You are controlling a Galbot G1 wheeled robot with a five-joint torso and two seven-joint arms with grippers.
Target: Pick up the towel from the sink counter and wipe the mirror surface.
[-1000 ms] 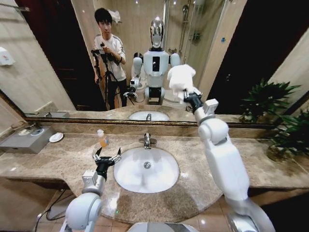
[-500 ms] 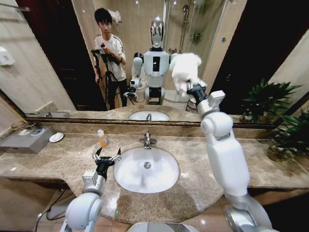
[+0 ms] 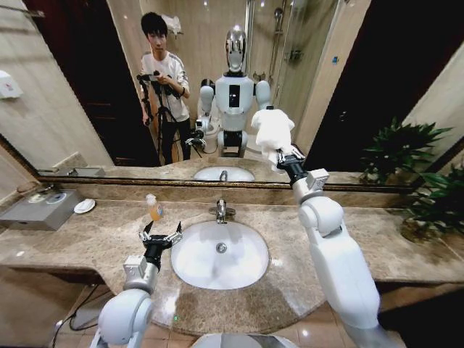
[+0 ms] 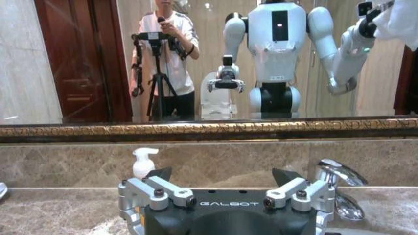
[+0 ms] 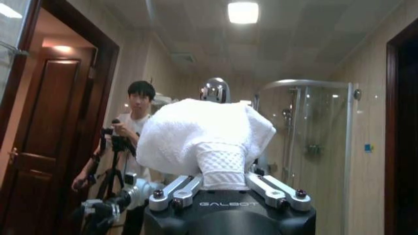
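Observation:
The white towel is bunched against the mirror surface, right of the robot's reflection. My right gripper is raised above the back of the sink counter and is shut on the towel's lower end. In the right wrist view the towel bulges above that gripper, pinched between the jaws, with the mirror close behind. My left gripper hovers open over the counter at the basin's left rim, empty. From the left wrist view it faces the mirror.
An oval white basin with a chrome tap sits mid-counter. A soap bottle stands just behind the left gripper. A grey box and a small white dish lie far left; potted plants stand far right.
The right gripper carried the towel up the mirror, then back down and slightly left to a spot lower than before. The left arm has not moved.

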